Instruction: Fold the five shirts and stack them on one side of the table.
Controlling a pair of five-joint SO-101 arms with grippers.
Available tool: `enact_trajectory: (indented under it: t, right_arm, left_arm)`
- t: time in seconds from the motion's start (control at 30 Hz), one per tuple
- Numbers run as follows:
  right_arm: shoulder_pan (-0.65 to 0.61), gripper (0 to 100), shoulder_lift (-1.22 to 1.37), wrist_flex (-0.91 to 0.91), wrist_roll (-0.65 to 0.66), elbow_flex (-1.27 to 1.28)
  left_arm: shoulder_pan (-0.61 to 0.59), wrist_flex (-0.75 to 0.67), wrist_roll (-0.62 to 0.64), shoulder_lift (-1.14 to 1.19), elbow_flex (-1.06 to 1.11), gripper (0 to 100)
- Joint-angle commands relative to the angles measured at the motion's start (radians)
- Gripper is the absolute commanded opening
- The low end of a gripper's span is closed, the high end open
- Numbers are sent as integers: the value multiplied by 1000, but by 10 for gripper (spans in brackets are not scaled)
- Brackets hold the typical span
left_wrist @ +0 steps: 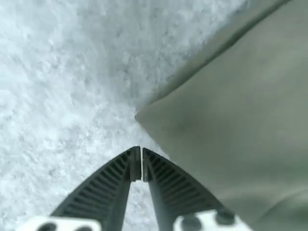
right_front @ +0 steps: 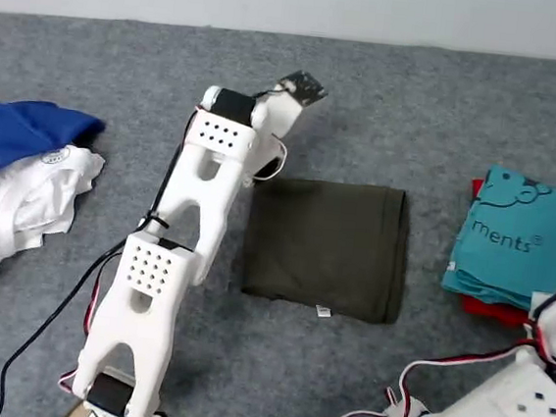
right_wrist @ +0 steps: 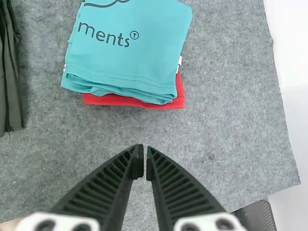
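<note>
I had the left claw clenched on nothing, its tips low over the grey table, just beside a corner of the folded olive shirt. I could not tell whether they touched it. That shirt lay flat in the middle of the table. The right claw was clenched and empty too, hanging above bare table near the stack at the right side, where a folded teal shirt lay on top of a folded red shirt. On the opposite side a blue shirt and a white shirt lay crumpled together, unfolded.
</note>
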Motion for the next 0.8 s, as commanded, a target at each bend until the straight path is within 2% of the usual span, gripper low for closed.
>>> enact_trajectory:
  t: [0.0,0.13,0.27,0.37,0.6,0.77]
  right_arm:
    - [-1,26,-2,36,8,0]
    - [-16,26,-2,36,6,9]
    - [-137,26,-2,36,-3,92]
    - [-262,26,4,27,-91,153]
    - [-579,27,202,-84,-319,203]
    - [-717,39,404,-260,-410,201]
  left_arm:
    - [17,34,2,-40,-74,14]
    - [31,34,38,-130,-50,14]
    - [21,34,71,-276,82,14]
    - [-20,34,71,-411,228,14]
    - [-275,34,60,-703,536,14]
    - [-474,29,-29,-844,670,14]
